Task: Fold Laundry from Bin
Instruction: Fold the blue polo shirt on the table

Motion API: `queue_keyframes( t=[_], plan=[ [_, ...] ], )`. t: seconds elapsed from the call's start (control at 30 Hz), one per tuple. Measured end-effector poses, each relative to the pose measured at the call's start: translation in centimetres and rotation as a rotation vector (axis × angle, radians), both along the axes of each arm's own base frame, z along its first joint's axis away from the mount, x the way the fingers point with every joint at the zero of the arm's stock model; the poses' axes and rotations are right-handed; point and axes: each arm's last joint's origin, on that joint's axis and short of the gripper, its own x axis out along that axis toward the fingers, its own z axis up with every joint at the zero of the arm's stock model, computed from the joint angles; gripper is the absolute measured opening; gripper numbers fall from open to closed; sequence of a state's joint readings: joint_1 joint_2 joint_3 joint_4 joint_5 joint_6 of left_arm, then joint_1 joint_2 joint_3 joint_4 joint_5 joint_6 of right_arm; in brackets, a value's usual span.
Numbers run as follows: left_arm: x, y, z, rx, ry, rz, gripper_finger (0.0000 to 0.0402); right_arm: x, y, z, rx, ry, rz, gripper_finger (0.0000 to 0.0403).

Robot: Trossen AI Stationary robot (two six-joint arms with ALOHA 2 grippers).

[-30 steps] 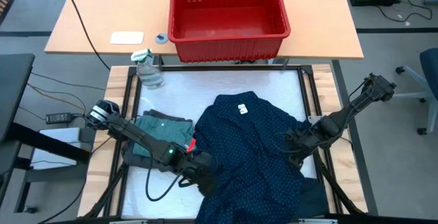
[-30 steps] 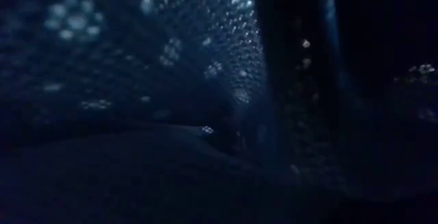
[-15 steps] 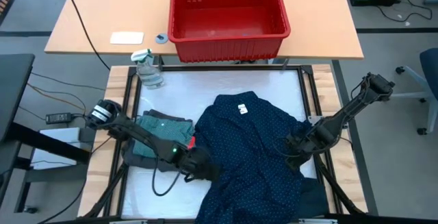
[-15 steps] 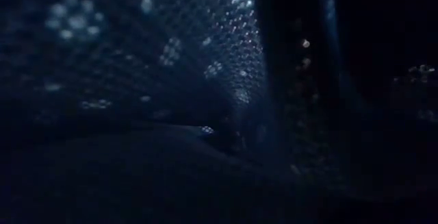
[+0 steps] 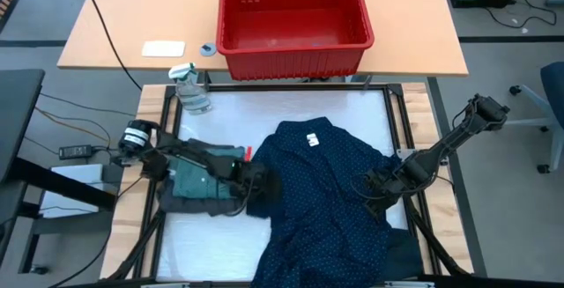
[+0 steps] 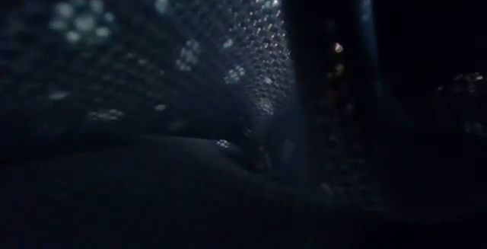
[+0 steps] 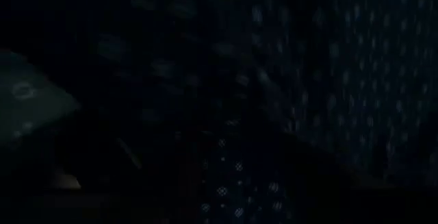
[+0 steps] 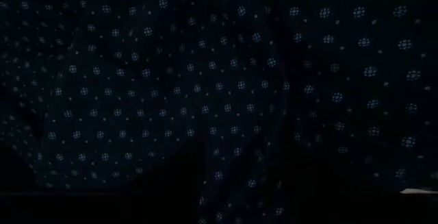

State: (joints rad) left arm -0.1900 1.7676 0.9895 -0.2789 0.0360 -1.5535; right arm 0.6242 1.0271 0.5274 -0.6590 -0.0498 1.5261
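A: From above, where do you have the laundry?

B: Your navy dotted shirt [image 5: 324, 191] lies spread over the middle and near part of the white desk [image 5: 282, 116], collar and white label toward the far side. Left of it sits a folded stack: a teal-green piece [image 5: 196, 180] on a dark grey one [image 5: 198, 204]. The red bin [image 5: 293, 22] stands on the far wooden desk [image 5: 132, 15], and no laundry shows inside it. A spray bottle [image 5: 191, 90] stands at the white desk's far left corner.

A: And your claws?

B: Your left claw [image 5: 256, 182] is at the shirt's left edge, just right of the folded stack; I cannot tell whether it is released or clenched. Your right claw [image 5: 374, 187] is low at the shirt's right edge, and it is partly open.

A: The low view?

B: Dark dotted cloth [image 6: 175, 59] fills it right in front of the lens.

A: The wrist views?

B: Your left wrist shows dim folds of the dotted shirt [image 7: 328, 94]. Your right wrist sees only navy fabric with pale dots [image 8: 219, 80], rumpled into soft creases.
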Motion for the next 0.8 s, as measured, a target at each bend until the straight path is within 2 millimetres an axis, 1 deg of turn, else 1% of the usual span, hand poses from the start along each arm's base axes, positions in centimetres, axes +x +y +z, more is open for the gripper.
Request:
queue_keyframes(
  t=[0.1, 0.2, 0.3, 0.43, 0.53, 0.63, 0.73, 0.8],
  plan=[
    [0.1, 1.8, -0.2, 0.027, 0.008, 0.030, 0.0185, 0.1, -0.2, 0.0, -0.001, -0.001, -0.015, 0.0185],
    [-0.2, 3.6, -0.3, 0.064, 0.053, 0.052, 0.0174, 0.2, -0.3, 0.0, 0.000, 0.000, -0.026, 0.0185],
    [-0.8, 4.7, -0.5, 0.121, 0.117, 0.092, 0.0167, 0.4, -0.5, 0.0, -0.001, -0.001, -0.037, 0.0185],
    [-0.4, 6.1, -0.3, 0.215, 0.077, 0.120, 0.0165, 0.6, -0.9, 0.0, -0.035, -0.016, -0.061, 0.0185],
    [0.6, 7.4, 0.8, 0.294, 0.021, 0.097, 0.0165, 0.8, -1.5, -0.1, -0.065, -0.018, -0.099, 0.0185],
    [1.3, 8.6, 3.1, 0.336, -0.037, 0.067, 0.0165, 1.0, -1.8, -0.1, -0.066, -0.017, -0.124, 0.0185],
    [1.3, 9.0, 4.4, 0.343, 0.024, 0.028, 0.0165, 0.9, -1.9, -0.1, -0.039, 0.005, -0.144, 0.0185],
    [1.2, 8.5, 5.0, 0.315, 0.078, -0.031, 0.0165, 0.6, -1.7, -0.2, -0.020, 0.043, -0.164, 0.0185]
  ],
)
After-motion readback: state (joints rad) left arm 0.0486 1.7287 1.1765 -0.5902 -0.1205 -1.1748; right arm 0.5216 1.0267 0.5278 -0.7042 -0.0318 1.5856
